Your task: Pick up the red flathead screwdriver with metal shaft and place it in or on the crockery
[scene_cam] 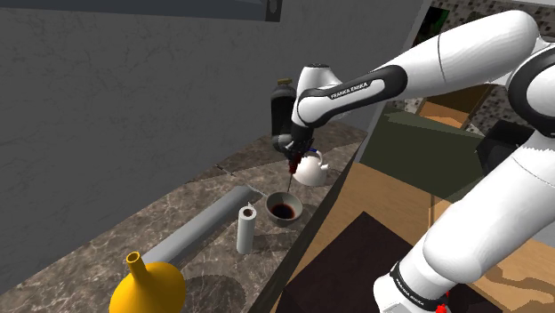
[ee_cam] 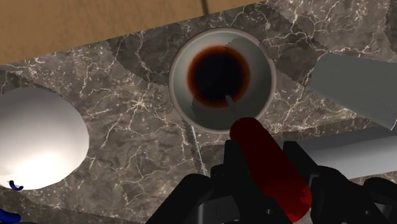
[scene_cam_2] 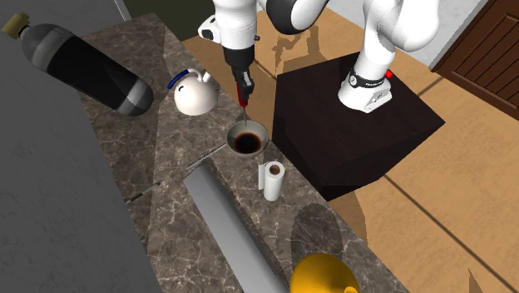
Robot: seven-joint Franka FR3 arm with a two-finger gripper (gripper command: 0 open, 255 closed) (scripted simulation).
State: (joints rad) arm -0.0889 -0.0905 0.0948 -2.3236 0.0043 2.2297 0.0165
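Note:
My gripper is shut on the red screwdriver, which hangs with its handle up and its thin metal shaft pointing down. The shaft's tip is over the small grey bowl with a dark inside, just above its opening. In the second exterior view the gripper holds the screwdriver directly above the bowl. In the wrist view the red handle sits clasped between the black fingers, and the bowl lies right beyond it.
A white teapot stands close beside the bowl. A white paper roll, a long grey beam and a yellow vase lie further along the marble counter. A black bottle stands at the far end. The counter's edge runs near the bowl.

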